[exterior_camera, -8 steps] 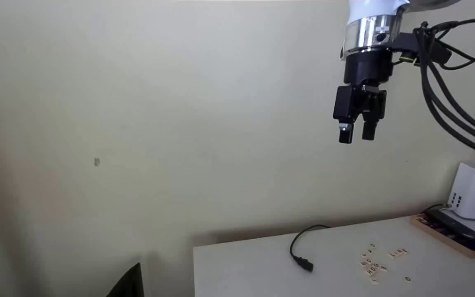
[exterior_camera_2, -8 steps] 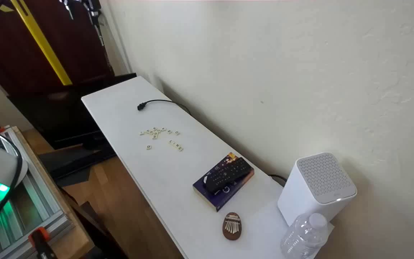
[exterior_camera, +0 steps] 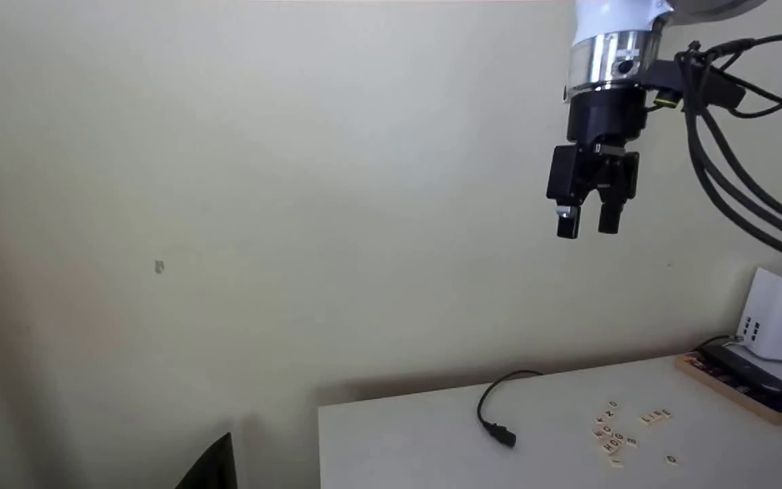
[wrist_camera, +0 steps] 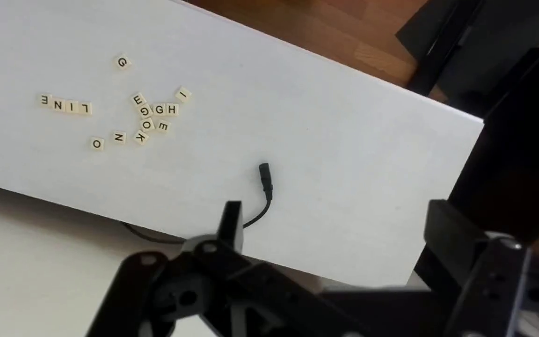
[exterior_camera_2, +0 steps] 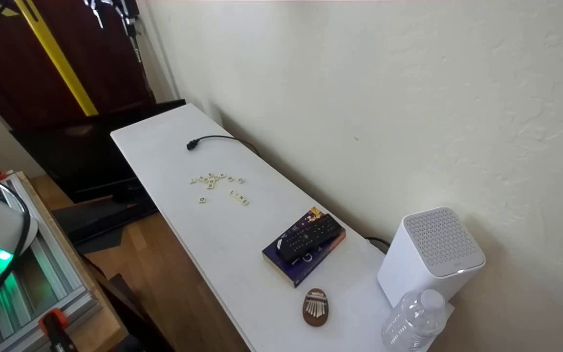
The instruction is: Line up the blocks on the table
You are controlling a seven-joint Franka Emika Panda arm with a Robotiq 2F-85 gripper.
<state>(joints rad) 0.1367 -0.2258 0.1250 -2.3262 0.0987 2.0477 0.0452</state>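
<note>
Pale lettered blocks (wrist_camera: 159, 109) lie face-up on the off-white table (wrist_camera: 335, 140), four spelling LINE, others scattered.

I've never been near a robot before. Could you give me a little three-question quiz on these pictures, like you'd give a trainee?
1. True or false: the robot's two-fingered end effector is gripping something.
2. Which stands closest to the clear bottle: (a) the black cable, (b) the white device, or (c) the black remote?
3. Fill in: turned right side up, the row of four blocks in the wrist view spells ____.

Key: 1. False; it is open and holds nothing. 2. b. 3. LINE.
</note>
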